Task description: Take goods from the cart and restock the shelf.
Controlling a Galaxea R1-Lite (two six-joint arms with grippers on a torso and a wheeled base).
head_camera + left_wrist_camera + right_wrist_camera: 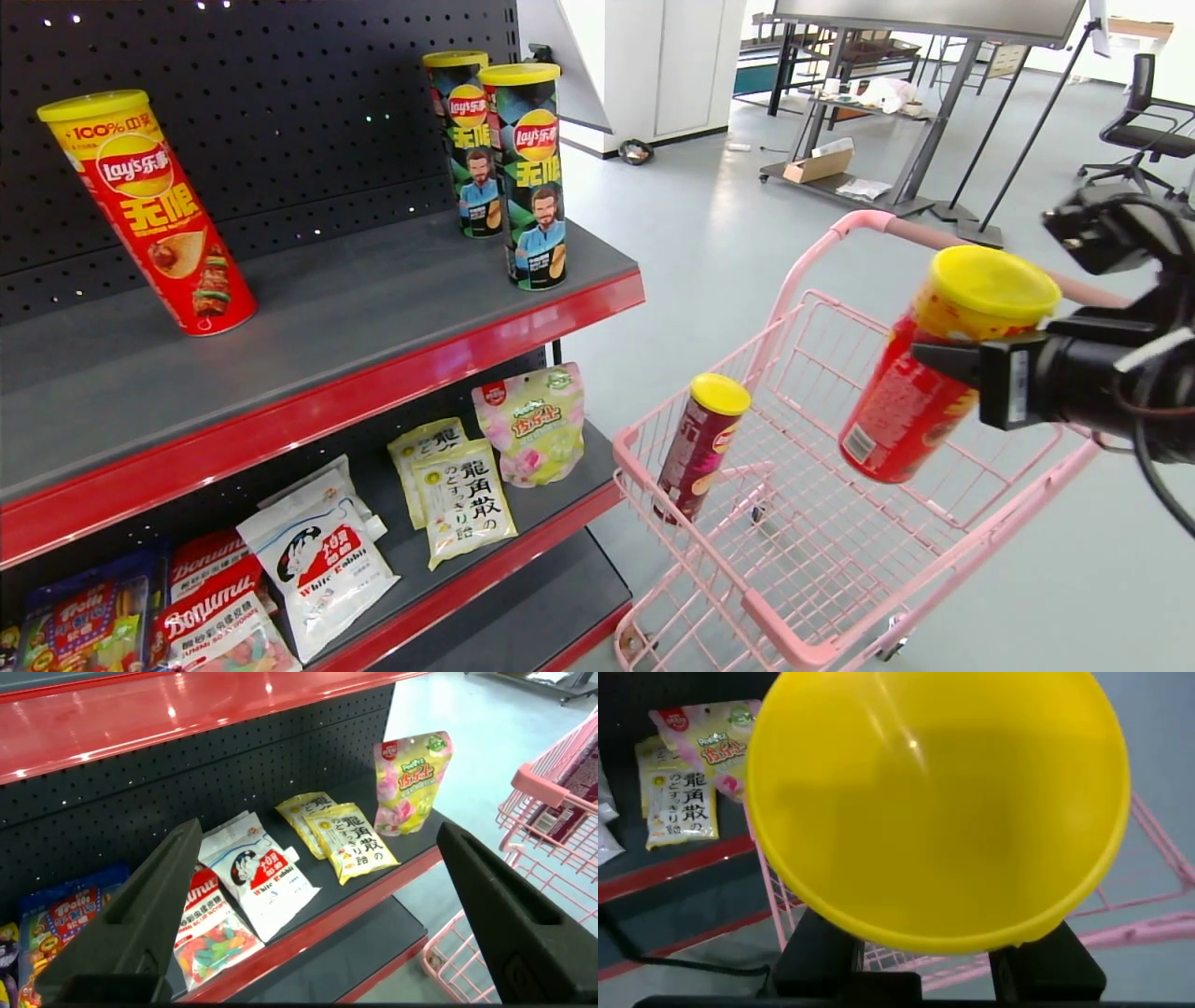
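Clamped just below its yellow lid by the right gripper [948,362], a red chip can [892,420] hangs tilted above the pink cart [789,639] at the frame's right, while the left gripper [318,835] is spread wide before the lower shelf [374,893].

Bold yellow characters and a round logo mark the tilted red can [149,215] at the far left of the upper shelf [355,308]. The same logo tops the 2 dark cans [534,187] at its right end. Below, black characters run down the yellow pouches [462,499]. The held can [896,411] over the cart [864,222] bears a white panel of print too small to read.
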